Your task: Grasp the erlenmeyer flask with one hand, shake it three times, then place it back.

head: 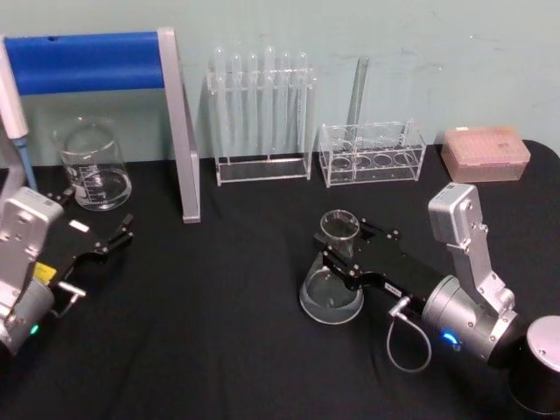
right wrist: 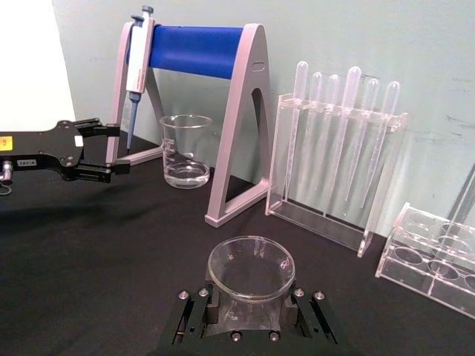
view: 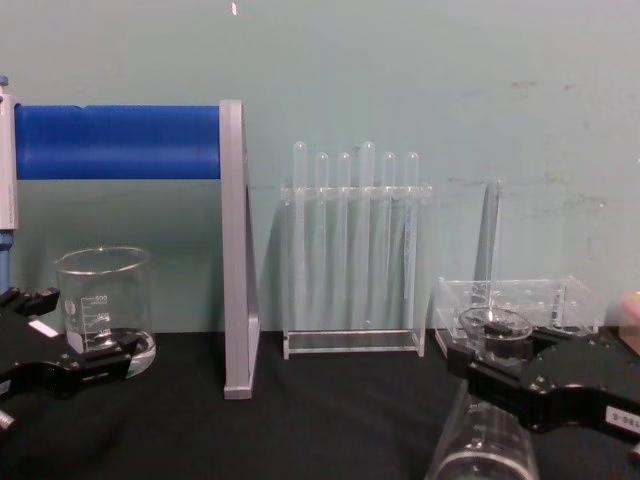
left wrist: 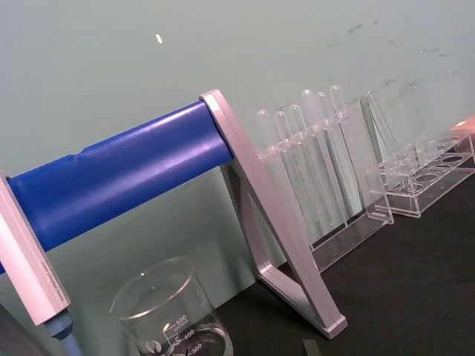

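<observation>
Where the black counter [head: 227, 332] runs right of centre, the erlenmeyer flask [head: 331, 296] stands with a little clear liquid in its wide base, in front of the low clear tube rack [head: 372, 156]. Its neck is clamped between the jaws of the right end effector [head: 339, 252], which reaches in from the right just below the flared rim. Left end effector [head: 98, 214]: at the counter's left side, jaws apart and holding nothing, just in front of the glass beaker [head: 92, 166]; along the wall behind stand a pipette stand [head: 87, 61] with blue bar, a tall rack of test tubes [head: 262, 114] and a pink box [head: 486, 153].
</observation>
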You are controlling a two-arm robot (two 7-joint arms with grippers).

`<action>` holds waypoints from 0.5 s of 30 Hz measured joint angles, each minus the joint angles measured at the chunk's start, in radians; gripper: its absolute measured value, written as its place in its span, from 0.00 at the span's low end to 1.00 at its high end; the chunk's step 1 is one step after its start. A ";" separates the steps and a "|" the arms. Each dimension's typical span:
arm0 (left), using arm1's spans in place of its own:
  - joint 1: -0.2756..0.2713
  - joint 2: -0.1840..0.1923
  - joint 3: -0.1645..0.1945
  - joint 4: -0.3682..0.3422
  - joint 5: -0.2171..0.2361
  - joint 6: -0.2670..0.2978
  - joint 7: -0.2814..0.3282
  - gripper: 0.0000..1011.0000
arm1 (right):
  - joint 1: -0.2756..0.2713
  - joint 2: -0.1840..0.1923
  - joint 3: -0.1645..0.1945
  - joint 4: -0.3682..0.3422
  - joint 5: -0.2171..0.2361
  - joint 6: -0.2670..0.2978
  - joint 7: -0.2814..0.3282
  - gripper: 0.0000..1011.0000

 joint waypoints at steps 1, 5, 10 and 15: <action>0.000 0.000 0.000 0.000 0.000 0.000 0.000 0.99 | 0.000 -0.002 0.003 0.000 -0.002 0.000 0.000 0.45; 0.000 0.000 0.000 0.000 0.000 0.000 0.000 0.99 | -0.002 -0.009 0.014 -0.004 -0.010 0.002 -0.002 0.45; 0.000 0.000 0.000 0.000 0.000 0.000 0.000 0.99 | -0.002 -0.016 0.035 -0.026 -0.017 0.004 -0.002 0.45; 0.000 0.000 0.000 0.000 0.000 0.000 0.000 0.99 | -0.002 -0.019 0.058 -0.060 -0.018 0.005 -0.002 0.45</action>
